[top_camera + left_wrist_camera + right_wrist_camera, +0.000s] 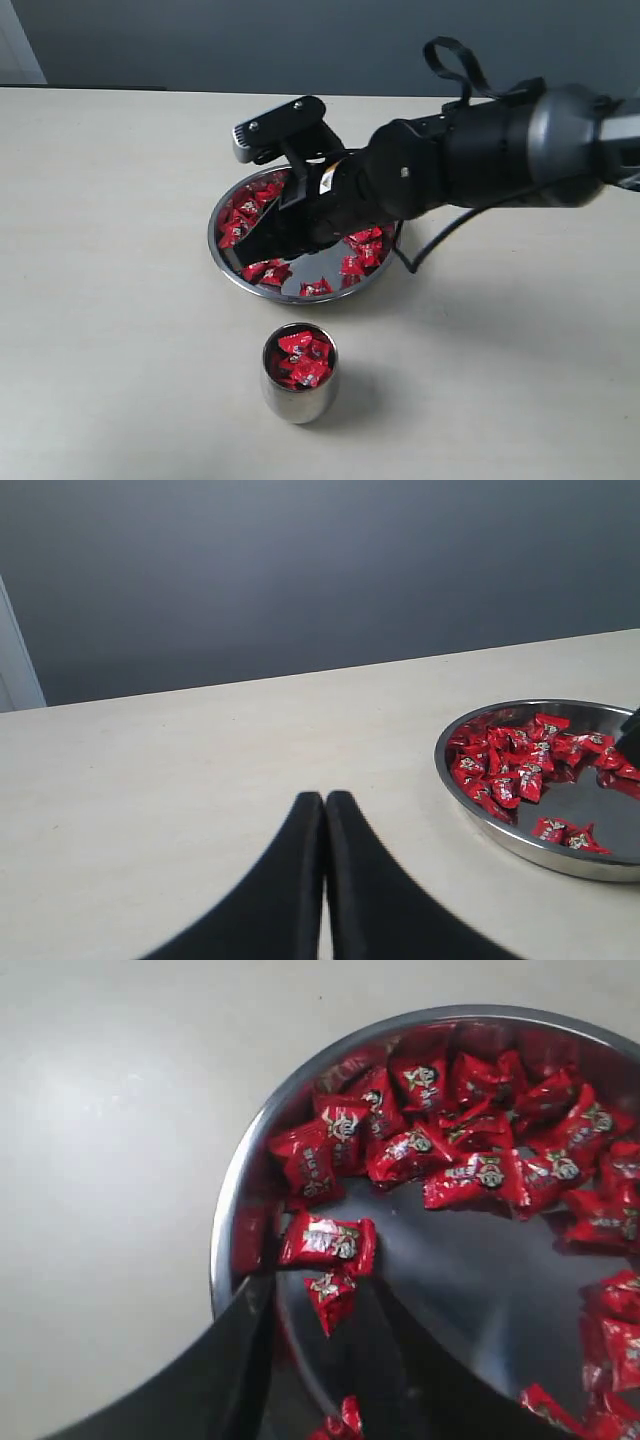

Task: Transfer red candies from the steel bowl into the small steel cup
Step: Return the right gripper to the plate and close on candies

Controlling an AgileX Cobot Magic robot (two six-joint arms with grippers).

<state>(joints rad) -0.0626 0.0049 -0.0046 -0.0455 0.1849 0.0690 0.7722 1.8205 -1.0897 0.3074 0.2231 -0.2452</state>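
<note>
Closest to us, the small steel cup (297, 405) stands upright on the pale table (100, 300), filled nearly to the rim with red candies (300, 360). Just behind it, not touching, sits the steel bowl (222, 262), with plenty more candies clustered along its edges and bare steel showing in the middle. Right gripper (258, 250) is above the bowl, near its left rim. The wrist view tells it: jaws spread apart, fingers (225, 1370) released, one candy (330, 1300) lying loose below the tips, touched by neither so far as I can see. Left gripper (324, 800) hovers well above bare table beside the bowl, fingers pressed tight together, gripping nothing.
</note>
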